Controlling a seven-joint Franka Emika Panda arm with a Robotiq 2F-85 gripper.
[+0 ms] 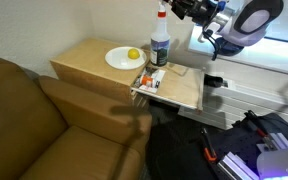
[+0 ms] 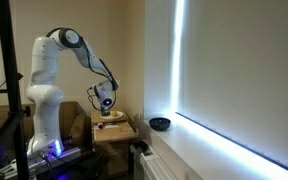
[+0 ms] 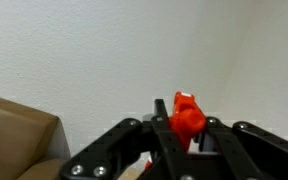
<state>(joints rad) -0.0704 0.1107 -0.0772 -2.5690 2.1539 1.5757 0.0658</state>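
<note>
Holds narrow with the hand (image 3: 185, 128) on the red top of a spray bottle (image 1: 160, 42), upright in the air above the table, near a plate (image 1: 115, 61) bearing a lemon (image 1: 133, 54).

The gripper (image 3: 184, 128) hides the spray bottle (image 3: 187, 112) below its red trigger head.

Wooden table (image 1: 84, 55) (plate (image 1: 113, 59)), spray bottle (image 1: 160, 45) above it
</note>
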